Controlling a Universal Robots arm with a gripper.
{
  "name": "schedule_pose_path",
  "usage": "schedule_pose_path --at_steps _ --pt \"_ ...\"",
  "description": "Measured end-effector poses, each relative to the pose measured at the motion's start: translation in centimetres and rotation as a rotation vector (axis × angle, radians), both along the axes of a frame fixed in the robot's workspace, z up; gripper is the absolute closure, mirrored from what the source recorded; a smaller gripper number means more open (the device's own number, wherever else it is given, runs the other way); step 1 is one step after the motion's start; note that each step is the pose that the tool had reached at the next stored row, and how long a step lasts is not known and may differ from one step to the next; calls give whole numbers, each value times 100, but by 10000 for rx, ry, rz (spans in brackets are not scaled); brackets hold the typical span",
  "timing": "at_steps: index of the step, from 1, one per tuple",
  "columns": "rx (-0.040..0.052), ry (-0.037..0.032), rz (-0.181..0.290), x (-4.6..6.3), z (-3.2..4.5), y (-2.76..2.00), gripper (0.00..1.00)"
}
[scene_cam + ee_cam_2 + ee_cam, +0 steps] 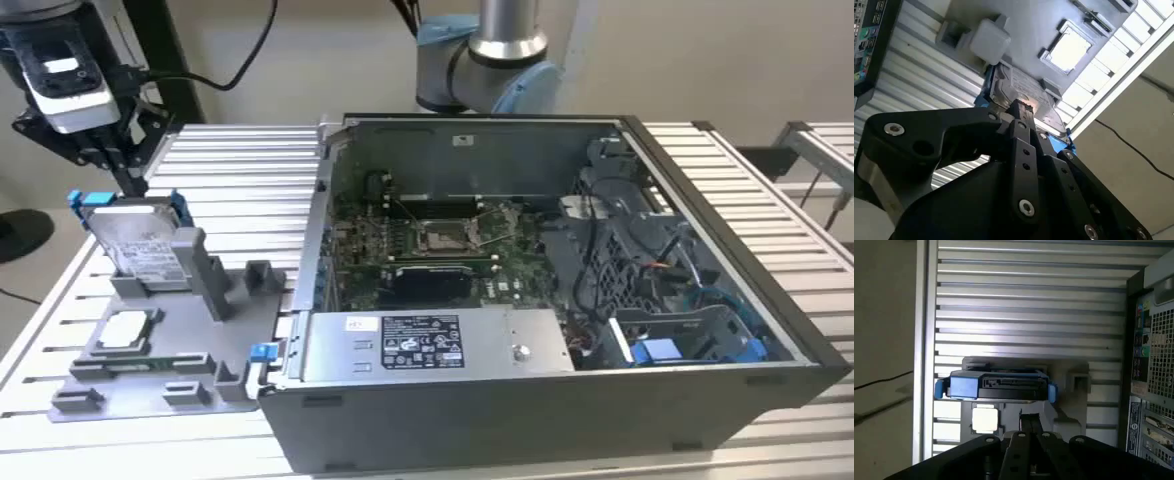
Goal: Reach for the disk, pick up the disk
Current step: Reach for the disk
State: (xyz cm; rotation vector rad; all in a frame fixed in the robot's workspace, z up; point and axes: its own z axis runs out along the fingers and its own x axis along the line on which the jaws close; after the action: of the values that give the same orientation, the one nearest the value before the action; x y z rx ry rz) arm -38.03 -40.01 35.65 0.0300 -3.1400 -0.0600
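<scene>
Closest to the lens in both wrist views are the black linkages of our pincer (1019, 106), its fingers drawn together with nothing between them. In the exterior view we see the pincer at the upper left of the frame, pointing down at the top edge of the disk (140, 245); we cannot tell whether the tip touches it. That disk stands tilted in a slot at the far end of a grey holder (200, 330), its white label facing the lower part of the frame and its blue bracket (87, 200) showing at the upper corners. In the first wrist view we look at the disk (999, 385) edge-on, blue plastic at both ends. A small square chip (124, 328) lies flat in the holder, nearer the lower left of the exterior view. The holder rests on the ribbed metal bench (227, 160). An open computer case (534, 400) takes the middle and right of the frame, and the arm's base (487, 60) rises behind it at the top centre.
</scene>
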Motion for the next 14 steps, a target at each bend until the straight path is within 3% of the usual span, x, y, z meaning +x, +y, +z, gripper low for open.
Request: schedule_pose_path --at_steps 14 --pt "-1 1 -1 -12 0 5 100"
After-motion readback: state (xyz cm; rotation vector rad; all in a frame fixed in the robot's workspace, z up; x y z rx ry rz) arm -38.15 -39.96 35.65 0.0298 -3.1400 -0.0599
